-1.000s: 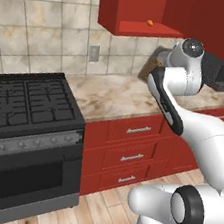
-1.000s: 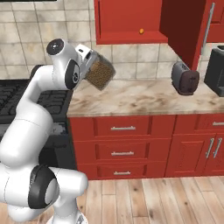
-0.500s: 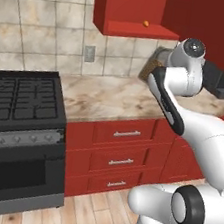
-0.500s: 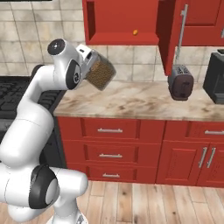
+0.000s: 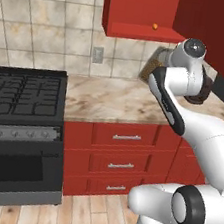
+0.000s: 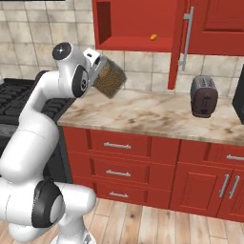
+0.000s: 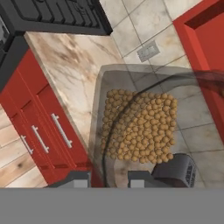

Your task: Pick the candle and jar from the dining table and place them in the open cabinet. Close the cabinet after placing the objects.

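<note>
Bright, even, shadowless, sharp render

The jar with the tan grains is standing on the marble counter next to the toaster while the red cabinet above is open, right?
Not quite. The jar is not standing on the counter: the gripper holds it tilted in the air above it, well apart from the toaster, as the right base view shows. The red cabinet above is indeed open.

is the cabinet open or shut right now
Open. The cabinet shows its bare red inside with a small orange thing on the shelf, and its door stands swung out edge-on.
</note>
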You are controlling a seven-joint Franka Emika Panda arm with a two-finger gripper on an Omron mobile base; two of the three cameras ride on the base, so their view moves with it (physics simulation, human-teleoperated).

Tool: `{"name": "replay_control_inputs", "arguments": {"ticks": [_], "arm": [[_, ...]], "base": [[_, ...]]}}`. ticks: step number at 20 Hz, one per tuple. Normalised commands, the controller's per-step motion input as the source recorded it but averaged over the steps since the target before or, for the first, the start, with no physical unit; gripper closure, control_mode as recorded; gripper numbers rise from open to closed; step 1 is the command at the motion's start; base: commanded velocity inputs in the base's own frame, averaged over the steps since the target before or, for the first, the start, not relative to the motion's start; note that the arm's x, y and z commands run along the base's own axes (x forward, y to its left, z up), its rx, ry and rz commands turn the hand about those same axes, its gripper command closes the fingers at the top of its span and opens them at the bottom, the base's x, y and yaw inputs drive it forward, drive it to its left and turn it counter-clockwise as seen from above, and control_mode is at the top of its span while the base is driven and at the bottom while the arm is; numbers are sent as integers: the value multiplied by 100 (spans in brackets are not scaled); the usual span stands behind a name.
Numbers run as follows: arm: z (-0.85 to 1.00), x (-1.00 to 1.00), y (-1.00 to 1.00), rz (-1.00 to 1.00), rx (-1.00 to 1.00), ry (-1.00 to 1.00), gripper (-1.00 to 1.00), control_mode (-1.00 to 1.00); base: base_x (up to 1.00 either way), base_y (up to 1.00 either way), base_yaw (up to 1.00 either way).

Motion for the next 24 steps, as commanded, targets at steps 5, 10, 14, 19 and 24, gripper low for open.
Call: {"name": "replay_control_inputs", "arguments": {"ticks": [5,10,14,19,24], "arm": [[0,0,0,0,0,0,100,100],[0,0,0,0,0,0,100,100],[0,0,0,0,0,0,100,100],[0,0,0,0,0,0,100,100],[0,0,0,0,0,0,100,100]], "base": [[25,-43,24],[28,-15,7],[34,0,0],[48,-2,0],[55,-4,0]]}}
